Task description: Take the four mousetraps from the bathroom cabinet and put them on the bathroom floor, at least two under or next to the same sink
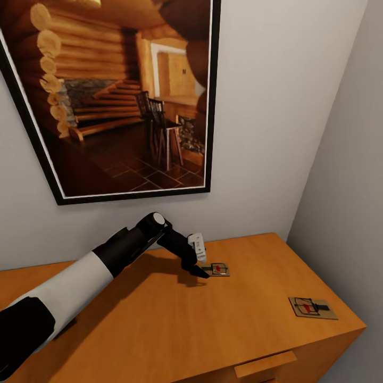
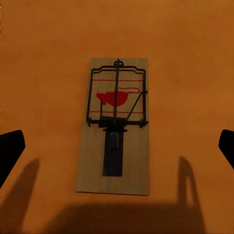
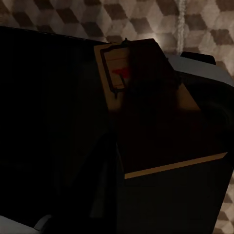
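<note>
Head view: our left pincer (image 1: pixel 201 272) hangs at centre frame over a mousetrap (image 1: pixel 218 269) on the cabinet (image 1: pixel 159 319); a second trap (image 1: pixel 312 307) lies lower right. Left wrist: jaws spread wide around the trap; they could skid off the thin board. Right wrist: a third trap (image 3: pixel 117 68), upper centre, seems pinched, though it's too dark to tell.

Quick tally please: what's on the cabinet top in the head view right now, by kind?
Mousetraps: 2, one under the left gripper at, one near the cabinet's right front corner.
Framed pictures on the wall above: 1.
Total on the cabinet top: 2
</note>
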Controlling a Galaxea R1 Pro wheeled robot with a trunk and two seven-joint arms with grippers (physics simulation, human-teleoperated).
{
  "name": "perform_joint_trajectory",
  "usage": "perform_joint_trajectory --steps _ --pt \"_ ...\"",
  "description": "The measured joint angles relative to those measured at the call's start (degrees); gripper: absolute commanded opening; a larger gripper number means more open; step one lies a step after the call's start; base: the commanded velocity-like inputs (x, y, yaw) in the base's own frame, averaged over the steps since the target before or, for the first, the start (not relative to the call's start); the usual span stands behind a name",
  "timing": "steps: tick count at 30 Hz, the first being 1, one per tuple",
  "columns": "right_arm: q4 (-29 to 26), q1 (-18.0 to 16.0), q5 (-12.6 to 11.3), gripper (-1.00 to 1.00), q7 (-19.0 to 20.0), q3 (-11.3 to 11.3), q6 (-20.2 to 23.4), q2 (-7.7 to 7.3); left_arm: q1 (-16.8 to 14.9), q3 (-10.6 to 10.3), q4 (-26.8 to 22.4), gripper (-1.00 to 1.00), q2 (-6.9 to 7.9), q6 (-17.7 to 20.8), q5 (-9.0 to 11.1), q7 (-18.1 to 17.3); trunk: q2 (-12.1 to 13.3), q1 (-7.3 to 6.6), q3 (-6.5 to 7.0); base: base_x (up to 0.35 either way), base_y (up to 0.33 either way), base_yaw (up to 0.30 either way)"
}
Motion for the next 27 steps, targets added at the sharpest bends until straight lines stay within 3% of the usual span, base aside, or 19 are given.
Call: perform_joint_trajectory --steps 27 --pt "0.0 0.0 0.0 -1.0 0.1 0.0 0.0 0.0 0.0 -1.1 0.3 1.0 -0.45 0.0 0.0 0.1 0.0 0.0 -0.1 0.0 0.0 0.0"
